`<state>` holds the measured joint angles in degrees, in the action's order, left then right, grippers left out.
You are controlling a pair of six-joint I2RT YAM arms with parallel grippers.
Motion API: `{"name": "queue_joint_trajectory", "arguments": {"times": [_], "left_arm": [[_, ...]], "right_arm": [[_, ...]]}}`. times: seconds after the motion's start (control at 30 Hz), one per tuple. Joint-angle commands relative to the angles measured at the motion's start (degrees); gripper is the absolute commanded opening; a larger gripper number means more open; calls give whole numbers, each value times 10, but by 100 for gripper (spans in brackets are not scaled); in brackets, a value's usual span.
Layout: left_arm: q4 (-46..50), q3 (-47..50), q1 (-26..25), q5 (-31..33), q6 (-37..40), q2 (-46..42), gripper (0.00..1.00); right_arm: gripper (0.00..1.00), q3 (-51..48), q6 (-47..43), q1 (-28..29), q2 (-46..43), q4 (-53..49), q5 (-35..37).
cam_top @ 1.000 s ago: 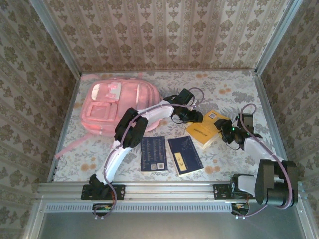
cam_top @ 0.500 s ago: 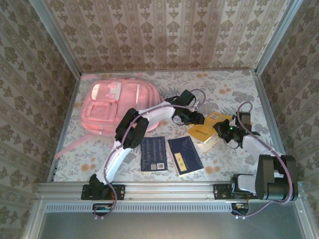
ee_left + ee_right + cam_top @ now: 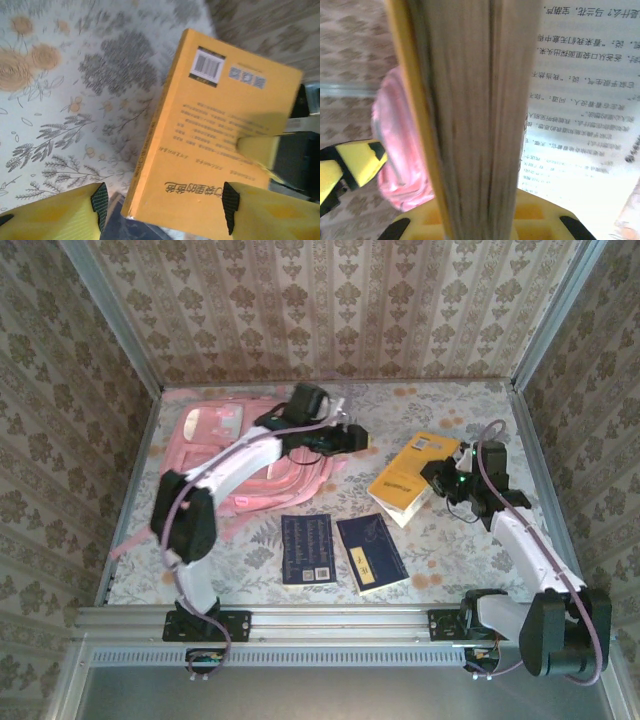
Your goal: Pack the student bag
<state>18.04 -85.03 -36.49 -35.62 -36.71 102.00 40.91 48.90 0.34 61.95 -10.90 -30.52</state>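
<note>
student bag [image 3: 212, 426], soft pink, paler front panels, left hand [image 3: 347, 437] spread at its edge, right hand [image 3: 440, 480] pinching yellow book [image 3: 410, 478]

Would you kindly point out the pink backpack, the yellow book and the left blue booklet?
pink backpack [image 3: 212, 423], top external view, on its pale front panel.
yellow book [image 3: 410, 478], top external view, middle of its cover.
left blue booklet [image 3: 307, 548], top external view, middle of its cover.

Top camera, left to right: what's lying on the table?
Large pink fabric backpack → flat dark blue booklet → dark blue book with yellow edge → yellow paperback book, gripped by the right gripper.
</note>
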Motion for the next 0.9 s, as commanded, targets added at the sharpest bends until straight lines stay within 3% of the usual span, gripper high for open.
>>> {"name": "queue_joint_trajectory", "arguments": {"times": [0.0, 0.2, 0.57, 0.67, 0.87], "left_arm": [[-127, 120, 24, -59, -93, -54, 66], [-154, 174, 27, -96, -110, -96, 68], [-338, 246, 0, -153, -205, -103, 65], [-369, 258, -6, -157, -219, -107, 58], [-370, 281, 3, -147, -219, -138, 35]], "right_arm": [[3, 31, -23, 17, -41, 16, -59], [3, 35, 9, 65, -54, 80, -96], [1, 44, 57, 139, -26, 147, -107], [1, 45, 59, 152, -18, 152, -101], [4, 45, 43, 157, -17, 125, -66]]}}
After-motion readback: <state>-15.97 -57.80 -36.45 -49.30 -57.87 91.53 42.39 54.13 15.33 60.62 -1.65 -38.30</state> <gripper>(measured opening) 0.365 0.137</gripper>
